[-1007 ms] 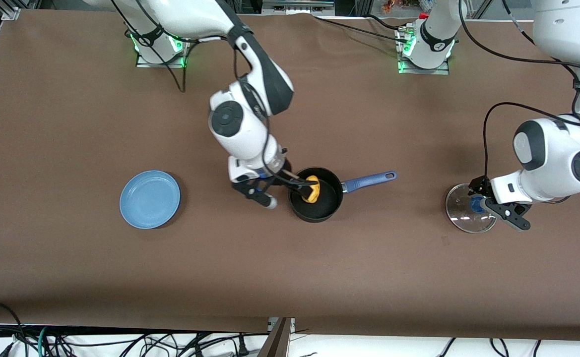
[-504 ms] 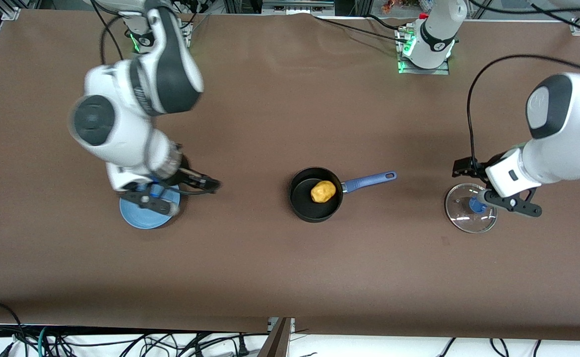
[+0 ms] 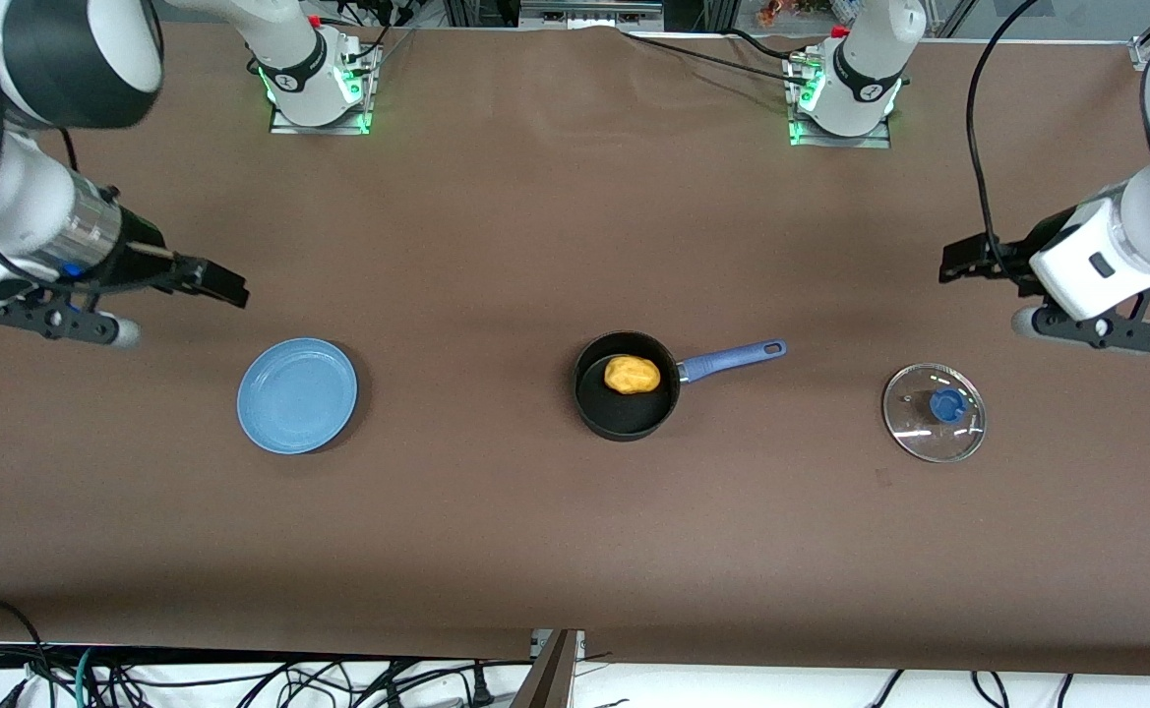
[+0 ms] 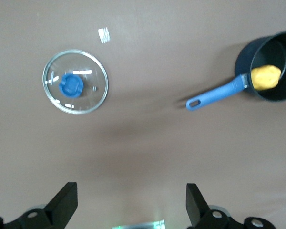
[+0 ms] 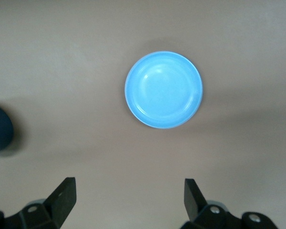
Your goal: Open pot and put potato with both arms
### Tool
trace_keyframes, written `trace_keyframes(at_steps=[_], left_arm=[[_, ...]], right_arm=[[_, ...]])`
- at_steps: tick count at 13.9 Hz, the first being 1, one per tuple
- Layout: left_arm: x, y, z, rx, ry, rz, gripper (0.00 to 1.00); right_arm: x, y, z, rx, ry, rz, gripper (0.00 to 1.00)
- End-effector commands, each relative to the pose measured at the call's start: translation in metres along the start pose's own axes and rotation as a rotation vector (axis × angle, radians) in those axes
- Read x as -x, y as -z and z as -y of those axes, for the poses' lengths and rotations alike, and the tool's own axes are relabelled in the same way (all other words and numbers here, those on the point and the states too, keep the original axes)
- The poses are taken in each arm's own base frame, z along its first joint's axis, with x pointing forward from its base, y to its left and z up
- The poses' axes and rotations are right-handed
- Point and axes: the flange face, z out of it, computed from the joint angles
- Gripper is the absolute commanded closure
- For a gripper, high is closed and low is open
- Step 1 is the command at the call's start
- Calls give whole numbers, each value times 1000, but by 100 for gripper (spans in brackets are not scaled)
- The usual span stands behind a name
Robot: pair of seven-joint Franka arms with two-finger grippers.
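The black pot [image 3: 624, 408] with its blue handle [image 3: 732, 359] stands open at mid-table. The yellow-orange potato [image 3: 632, 375] lies inside it. The glass lid [image 3: 934, 425] with a blue knob [image 3: 946, 404] lies flat on the table toward the left arm's end. My left gripper [image 3: 994, 293] is open and empty, up over bare table beside the lid. My right gripper [image 3: 174, 313] is open and empty, up over bare table beside the plate. The left wrist view shows the lid [image 4: 75, 81], pot [image 4: 281, 45], potato [image 4: 265, 78] and open gripper [image 4: 130, 200]. The right wrist view shows its open gripper [image 5: 128, 195] and the pot's edge [image 5: 0, 130].
A light-blue plate [image 3: 297, 395] lies empty toward the right arm's end, also in the right wrist view [image 5: 163, 89]. A small white scrap [image 4: 104, 35] lies on the brown table near the lid. The arm bases [image 3: 314, 84] stand along the table's edge farthest from the front camera.
The right gripper let the potato go in the pot and drew back past the plate. The left gripper left the lid's knob and rose away. The potato now lies in the pot.
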Motion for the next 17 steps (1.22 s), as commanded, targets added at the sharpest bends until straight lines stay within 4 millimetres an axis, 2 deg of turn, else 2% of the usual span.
trace_keyframes(at_steps=[1,4,6,8,14,17], left_arm=[[11,13,-3,-42,110,20,0],[12,16,2,-40,182,17,0],[11,30,5,-35,187,-17,0],[8,30,-1,-36,176,-16,0],[2,33,-5,-33,166,-25,0],[2,32,-4,-37,170,-22,0]], right_arm=[[40,12,-23,-14,45,-37,0],[38,22,-25,18,57,-71,0],[42,28,-22,50,75,-84,0],[46,39,-14,53,93,-88,0],[47,48,-21,98,118,-60,0],[37,51,-23,102,189,-52,0]])
